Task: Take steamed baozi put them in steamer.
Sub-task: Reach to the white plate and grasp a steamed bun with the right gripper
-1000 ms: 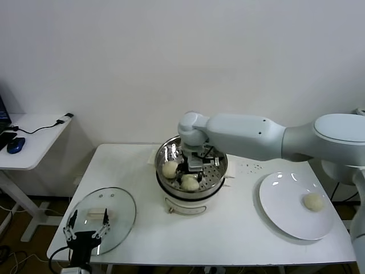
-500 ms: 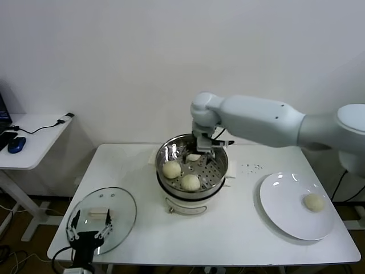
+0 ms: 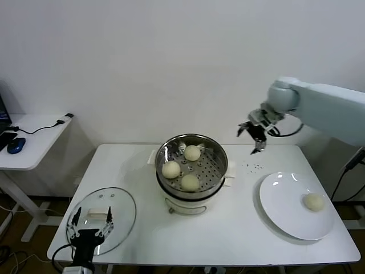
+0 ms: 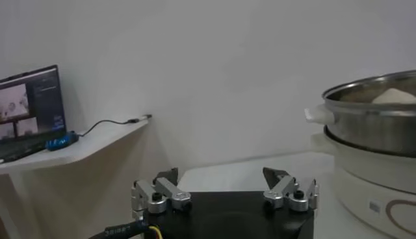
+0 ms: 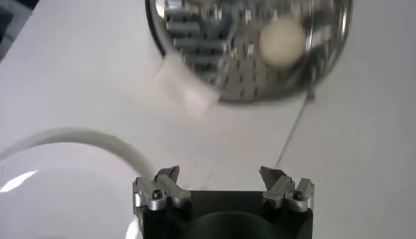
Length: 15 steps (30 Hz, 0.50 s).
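1. Above the bench point(image 3: 228, 234), between the steamer point(image 3: 191, 149) and the white plate point(image 3: 285, 214), the right hand point(image 3: 253, 135) hangs in the air with its fingers spread and nothing between them.
2. Three steamed baozi point(image 3: 192, 152) sit on the perforated floor of the steamer; the fourth baozi point(image 3: 312, 201) lies alone on the plate, toward its outer side.
3. Well above the table at the near left, by the glass lid point(image 3: 117, 200) in the head view, the left hand point(image 3: 88, 226) is held, fingers apart and empty.
4. Risk, as I judge it: the last bun looks soft and smooth, so a hard pinch could dent it, and an off-centre one could roll it across the glossy plate toward the rim.
5. A second risk is the drop-off. The basket's free floor is limited, and lowering the bun onto a neighbour, or clipping the raised steel wall, could knock it loose.
6. Materials: the basket is shiny stainless steel, round, with punched holes; it sits on a white pot base with side handles. The plate is flat, round and glossy; the buns are matte, cream, dome-shaped.
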Tool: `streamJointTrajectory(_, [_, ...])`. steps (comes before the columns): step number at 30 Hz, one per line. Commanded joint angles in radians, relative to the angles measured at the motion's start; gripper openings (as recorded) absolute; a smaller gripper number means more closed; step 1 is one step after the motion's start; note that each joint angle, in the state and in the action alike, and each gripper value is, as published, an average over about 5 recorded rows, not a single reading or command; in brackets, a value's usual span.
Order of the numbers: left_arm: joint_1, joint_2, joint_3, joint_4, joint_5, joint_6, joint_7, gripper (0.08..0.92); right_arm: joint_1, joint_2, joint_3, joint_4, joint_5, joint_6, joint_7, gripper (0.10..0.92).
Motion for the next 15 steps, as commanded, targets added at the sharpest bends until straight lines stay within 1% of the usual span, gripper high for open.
streamJointTrajectory(1, [-0.005,0.005,0.000,-0.007,0.008,0.007,0.000,0.823,-0.409,-0.329,0.340,-0.059,-0.147,-0.130,-0.047,0.823])
streamJointTrajectory(8, [0.000,0.002,-0.003,-0.005,0.018,0.006,-0.001,0.823,-0.715,-0.337,0.648,-0.149,-0.368,-0.027,-0.088,0.823])
streamJointTrajectory(15, [0.003,-0.005,-0.007,0.000,0.027,0.005,-0.003,0.823,-0.834,-0.275,0.805,-0.258,-0.453,0.001,-0.087,0.823])
